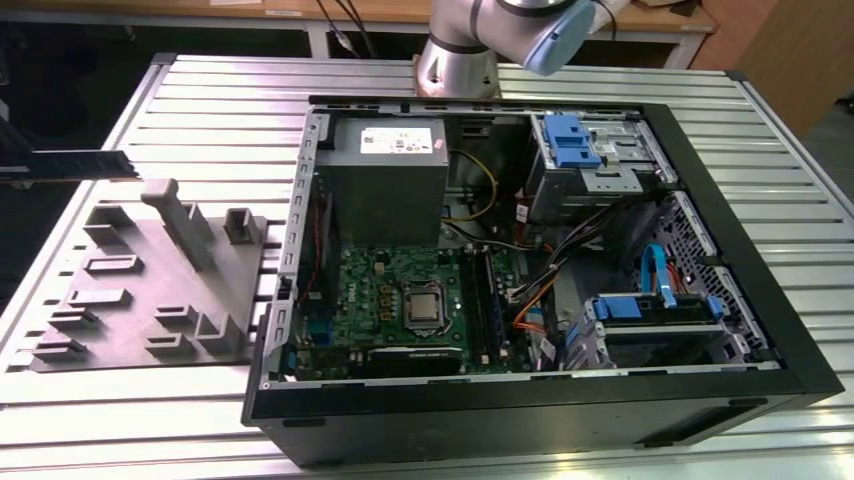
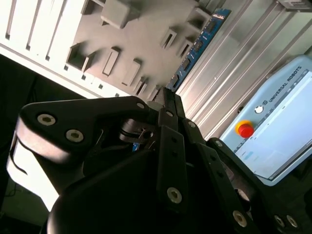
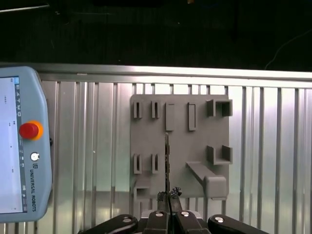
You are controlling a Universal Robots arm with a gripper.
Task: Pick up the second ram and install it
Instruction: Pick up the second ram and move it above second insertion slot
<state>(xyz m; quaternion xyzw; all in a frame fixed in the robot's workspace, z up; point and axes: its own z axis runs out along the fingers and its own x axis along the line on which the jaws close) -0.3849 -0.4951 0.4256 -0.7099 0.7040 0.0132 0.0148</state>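
- slatted table [image 1: 200, 90]: everything is carried on it.
- open PC case [image 1: 534, 398]: laid on its side, toward the exterior view's right.
- grey parts tray [image 1: 120, 300]: set just beside the case, on the exterior view's left.
- teach pendant [image 3: 19, 146]: laid on the slats near the tray (best kept out of the transfer path).
- memory slots [image 1: 477, 300]: found on the motherboard, just beside the processor socket. Whether one is already filled cannot be told.
- gripper [image 3: 169, 196]: jaws are closed narrow, clamped on the middle of the stick.
- second ram [image 1: 74, 163]: held roughly level above the tray's far side, near the exterior view's left edge and well apart from the case. In the second wrist view its blue board and black chips [image 2: 197, 46] are seen jutting out past the fingertips.
- step judged as transfer, with nothing seated yet. The stick is gripped near its middle, with both ends free. The free ends should be checked square to the slot, and the approach made slowly.
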